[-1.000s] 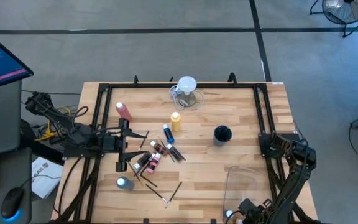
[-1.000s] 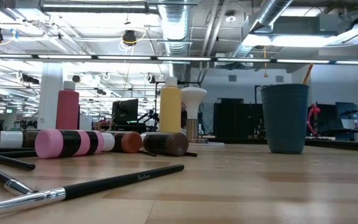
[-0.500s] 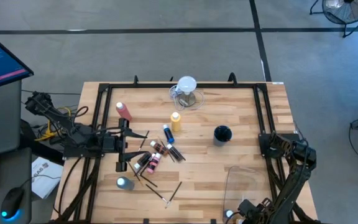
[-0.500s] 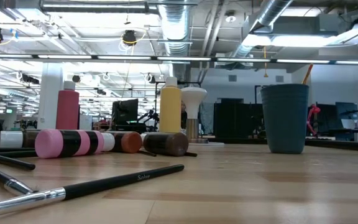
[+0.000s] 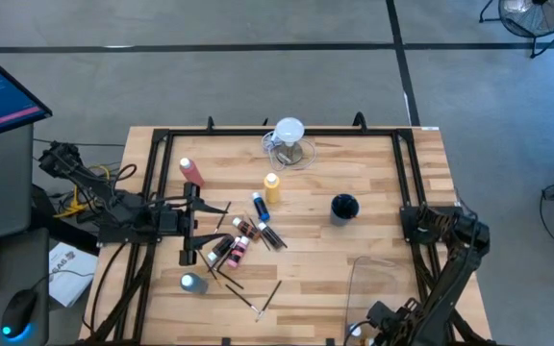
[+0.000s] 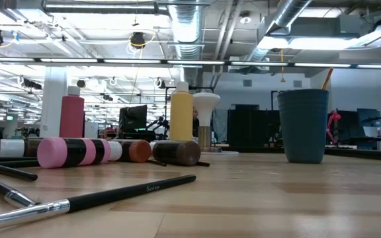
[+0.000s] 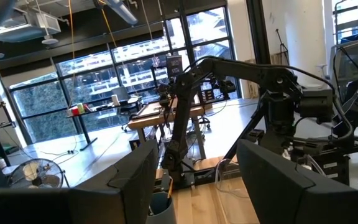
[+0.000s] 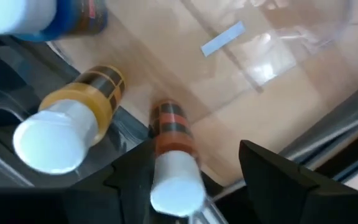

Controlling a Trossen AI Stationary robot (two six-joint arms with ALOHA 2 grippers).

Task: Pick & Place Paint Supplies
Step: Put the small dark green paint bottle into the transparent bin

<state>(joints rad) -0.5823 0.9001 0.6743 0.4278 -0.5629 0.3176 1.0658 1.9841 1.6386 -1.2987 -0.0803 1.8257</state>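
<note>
We found the right gripper at the frame's bottom edge, jaws parted, gripping nothing, an orange bottle between them. Advice: centre before closing.

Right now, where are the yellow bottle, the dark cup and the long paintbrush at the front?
yellow squeeze bottle point(image 6: 181, 119), low view, middle of its body.
dark cup point(image 6: 303, 125), low view, centre of its side wall.
paintbrush point(image 6: 131, 192), low view, on its black handle.
</note>
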